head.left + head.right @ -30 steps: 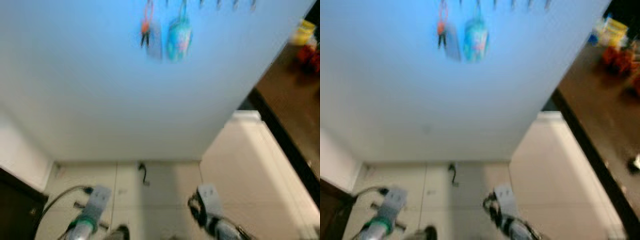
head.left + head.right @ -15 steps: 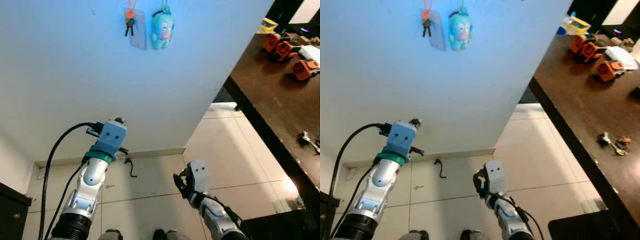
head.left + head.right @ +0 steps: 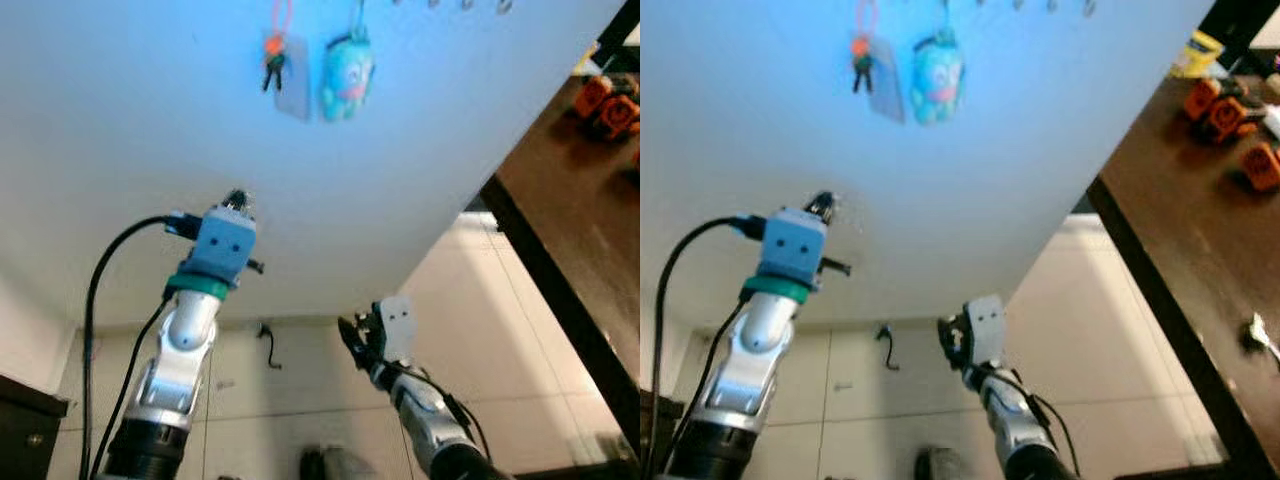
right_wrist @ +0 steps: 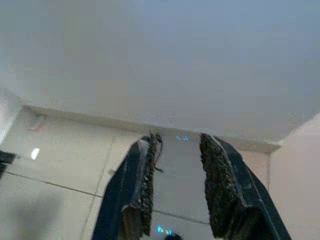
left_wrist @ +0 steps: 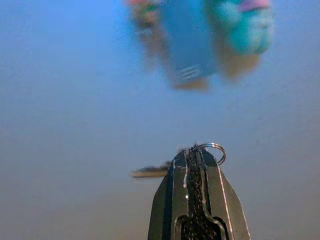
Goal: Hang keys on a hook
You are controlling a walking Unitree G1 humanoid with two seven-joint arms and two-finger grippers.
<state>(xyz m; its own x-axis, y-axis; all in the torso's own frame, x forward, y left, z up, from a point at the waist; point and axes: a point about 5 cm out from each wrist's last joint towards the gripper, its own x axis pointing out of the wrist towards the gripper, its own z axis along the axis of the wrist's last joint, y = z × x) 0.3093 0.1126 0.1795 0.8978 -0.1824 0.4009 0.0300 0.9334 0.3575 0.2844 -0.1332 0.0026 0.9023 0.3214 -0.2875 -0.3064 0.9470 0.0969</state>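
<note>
My left gripper (image 3: 237, 197) is raised close to the pale blue wall, below the hanging things. In the left wrist view the left gripper (image 5: 192, 152) is shut on the keys: a metal ring (image 5: 216, 149) sticks out at the tips and a key (image 5: 149, 172) juts out sideways. A row of hooks (image 3: 468, 6) runs along the wall's top edge. An orange key fob with keys (image 3: 272, 60), a grey tag (image 3: 293, 92) and a blue plush toy (image 3: 347, 80) hang there. My right gripper (image 3: 357, 335) is low over the floor, open, with nothing between its fingers (image 4: 141, 175).
A dark brown table (image 3: 580, 230) runs along the right, with orange objects (image 3: 605, 105) and a small metal item (image 3: 1258, 335) on it. A dark cabinet (image 3: 30, 420) stands at lower left. A black cord piece (image 3: 265, 345) lies by the skirting on the tiled floor.
The camera has shifted. My left arm has risen from low by the floor toward the wall, its gripper now nearer the hanging things. The right arm stays low.
</note>
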